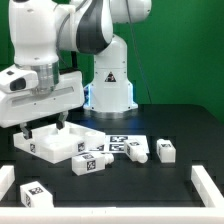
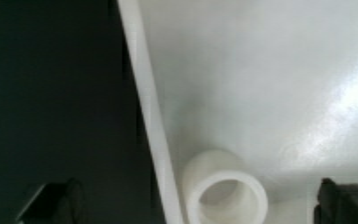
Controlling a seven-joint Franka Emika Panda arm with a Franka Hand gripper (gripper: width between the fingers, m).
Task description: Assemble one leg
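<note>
The large white tray piece [image 1: 55, 141] lies on the black table at the exterior view's left. My gripper [image 1: 46, 127] hangs just above it, open and empty. In the wrist view the gripper [image 2: 197, 200] straddles the tray piece's edge [image 2: 149, 110]: one dark fingertip [image 2: 51, 200] is over the black table, the other [image 2: 345, 195] over the white surface. A round socket [image 2: 229, 195] in the tray piece sits between them. Small white legs with marker tags lie loose: one [image 1: 90, 163] in front of the tray piece, one [image 1: 165, 151] further right, one [image 1: 35, 195] near the front.
The marker board [image 1: 118, 142] lies to the right of the tray piece, with another small white part [image 1: 137, 150] at its end. White border blocks stand at the table's front left [image 1: 6, 180] and front right [image 1: 210, 186]. The robot base [image 1: 110, 85] stands behind.
</note>
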